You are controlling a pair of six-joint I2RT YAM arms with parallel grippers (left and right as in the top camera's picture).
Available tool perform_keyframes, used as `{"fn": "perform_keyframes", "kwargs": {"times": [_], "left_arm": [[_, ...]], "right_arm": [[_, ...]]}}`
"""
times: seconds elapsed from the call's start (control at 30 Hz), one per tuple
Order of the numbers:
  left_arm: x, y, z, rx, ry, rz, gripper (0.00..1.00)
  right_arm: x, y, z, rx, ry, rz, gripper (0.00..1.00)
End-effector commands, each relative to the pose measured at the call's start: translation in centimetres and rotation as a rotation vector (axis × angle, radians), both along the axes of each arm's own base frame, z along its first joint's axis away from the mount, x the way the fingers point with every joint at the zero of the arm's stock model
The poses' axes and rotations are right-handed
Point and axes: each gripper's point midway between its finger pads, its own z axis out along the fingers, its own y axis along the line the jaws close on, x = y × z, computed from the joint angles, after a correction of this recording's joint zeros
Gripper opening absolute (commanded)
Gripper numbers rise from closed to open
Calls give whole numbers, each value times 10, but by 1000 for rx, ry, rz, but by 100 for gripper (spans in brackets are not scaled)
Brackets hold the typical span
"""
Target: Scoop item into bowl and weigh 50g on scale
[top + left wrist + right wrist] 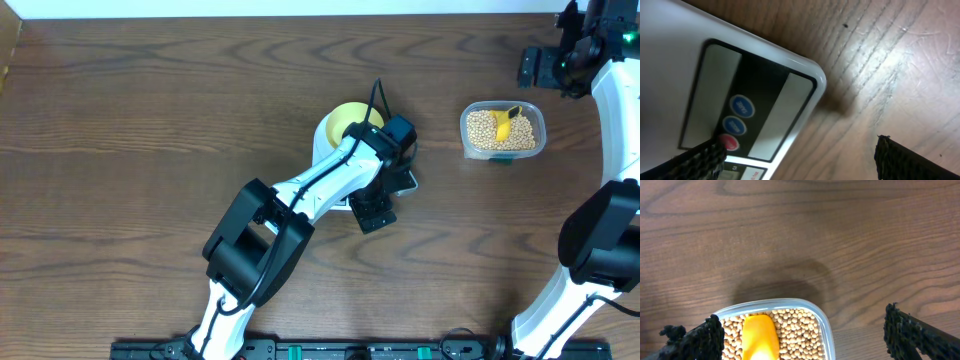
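Pressing to wake or zero it, I judge: left claw, spread wide, sets one finger on the red button of the scale, with the bowl sitting on top. My right claw, also apart, hovers beyond the beans and scoop.
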Motion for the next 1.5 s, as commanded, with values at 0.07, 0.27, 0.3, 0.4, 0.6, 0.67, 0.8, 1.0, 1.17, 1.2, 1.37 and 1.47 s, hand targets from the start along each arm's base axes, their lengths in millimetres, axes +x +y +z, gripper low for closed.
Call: {"fn": "perform_keyframes", "kwargs": {"times": [0.07, 0.27, 0.3, 0.4, 0.6, 0.67, 0.8, 1.0, 1.17, 1.2, 1.37, 1.47], "left_arm": [[6, 10, -12, 16, -3, 4, 98], [-15, -3, 29, -97, 49, 26, 98], [-18, -2, 35, -99, 53, 44, 97], [-24, 4, 55, -95, 56, 118, 98], [-21, 10, 102, -172, -13, 252, 98], [-14, 18, 118, -201, -34, 361, 98], [-5, 35, 116, -188, -14, 530, 98], [4, 69, 87, -87, -33, 747, 98], [1, 72, 66, -81, -24, 806, 98], [0, 72, 64, -80, -24, 805, 97], [-4, 75, 55, -69, -25, 716, 98], [-5, 80, 54, -63, -29, 594, 98]], "right_arm": [[1, 1, -2, -1, 5, -1, 99], [1, 1, -2, -1, 5, -1, 99], [1, 1, -2, -1, 5, -1, 99], [1, 1, -2, -1, 5, 0, 99], [1, 1, -2, -1, 5, 0, 99], [1, 1, -2, -1, 5, 0, 99], [1, 1, -2, -1, 5, 0, 99], [1, 1, -2, -1, 5, -1, 99], [1, 1, -2, -1, 5, 0, 99], [1, 1, -2, -1, 5, -1, 99], [1, 1, -2, -1, 5, -1, 99], [1, 1, -2, -1, 5, 0, 99]]}}
